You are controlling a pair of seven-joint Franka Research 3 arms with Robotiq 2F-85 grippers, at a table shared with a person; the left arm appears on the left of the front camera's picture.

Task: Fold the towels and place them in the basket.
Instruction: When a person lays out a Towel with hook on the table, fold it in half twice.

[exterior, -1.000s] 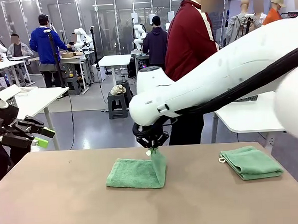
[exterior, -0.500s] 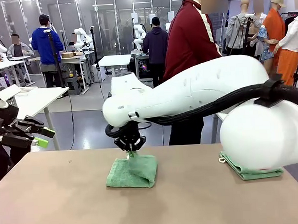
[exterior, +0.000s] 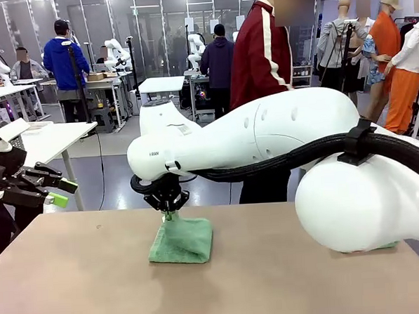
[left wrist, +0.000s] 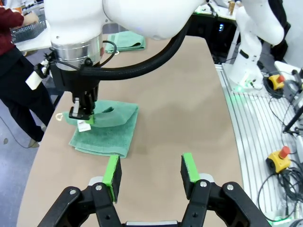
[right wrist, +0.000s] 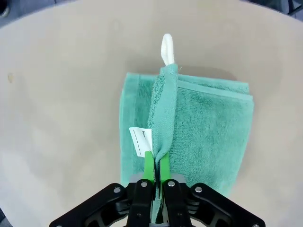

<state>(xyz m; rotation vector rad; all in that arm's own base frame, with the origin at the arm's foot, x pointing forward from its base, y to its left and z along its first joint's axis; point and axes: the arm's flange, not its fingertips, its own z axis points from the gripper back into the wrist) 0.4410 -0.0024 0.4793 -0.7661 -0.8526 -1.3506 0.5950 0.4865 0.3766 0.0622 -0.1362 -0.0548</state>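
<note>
A mint-green towel (exterior: 184,241) lies folded on the brown table (exterior: 82,276), left of the middle. My right gripper (exterior: 167,203) has reached across from the right and is shut on a raised edge of this towel (right wrist: 208,127). Its white label (right wrist: 141,142) sits next to the green pads (right wrist: 149,166), and the pale loop (right wrist: 166,49) points away. My left gripper (exterior: 57,193) hangs open off the table's left side, holding nothing. From the left gripper (left wrist: 151,170) I see the same towel (left wrist: 106,137) and a second towel (left wrist: 124,41) farther off. A dark mesh basket (left wrist: 26,33) stands on a white side table.
The bulky right arm (exterior: 279,146) spans the table's right half. A person in a dark red jacket (exterior: 260,56) stands at the far edge. The near part of the table is bare.
My right gripper has swept left with the towel's edge, folding the towel over into a narrower stack. The right arm now covers the second towel. The left gripper has not moved.
</note>
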